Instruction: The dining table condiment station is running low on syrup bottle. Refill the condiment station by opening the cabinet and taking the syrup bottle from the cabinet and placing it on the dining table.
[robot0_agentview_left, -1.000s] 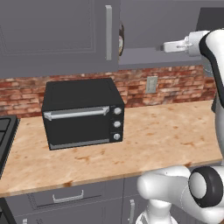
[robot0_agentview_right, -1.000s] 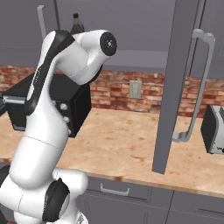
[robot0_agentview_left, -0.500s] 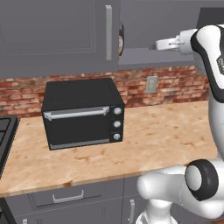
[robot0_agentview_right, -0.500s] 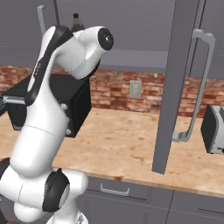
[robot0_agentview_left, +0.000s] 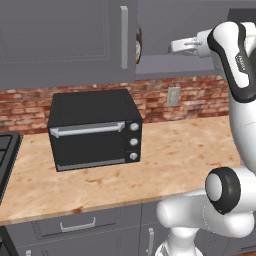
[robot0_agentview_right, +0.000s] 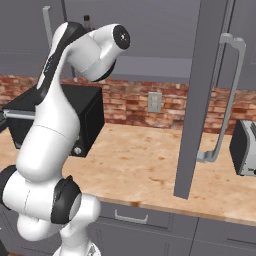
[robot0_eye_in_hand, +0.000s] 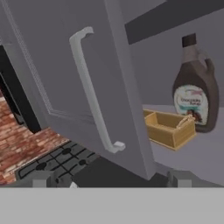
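The syrup bottle (robot0_eye_in_hand: 195, 89), dark brown with a black cap and a pale label, stands upright on the shelf of the cabinet (robot0_eye_in_hand: 183, 48), ahead and to the right in the hand view. My gripper (robot0_eye_in_hand: 109, 181) is open and empty, level with the shelf and short of the bottle. In the left base view the gripper (robot0_agentview_left: 175, 46) points left toward the open cabinet, where a sliver of the bottle (robot0_agentview_left: 138, 45) shows behind the shut left door (robot0_agentview_left: 65, 40). The bottle's cap (robot0_agentview_right: 87, 20) peeks above my arm. The dining table is out of view.
A small wooden box (robot0_eye_in_hand: 169, 127) lies on the shelf beside the bottle. The right cabinet door (robot0_agentview_right: 200, 95) hangs open with its bar handle (robot0_agentview_right: 227, 95). A black toaster oven (robot0_agentview_left: 95, 130) and a toaster (robot0_agentview_right: 245, 147) stand on the worktop below.
The hand has moved left and slightly up, closer to the cabinet opening. Its jaws have stayed open.
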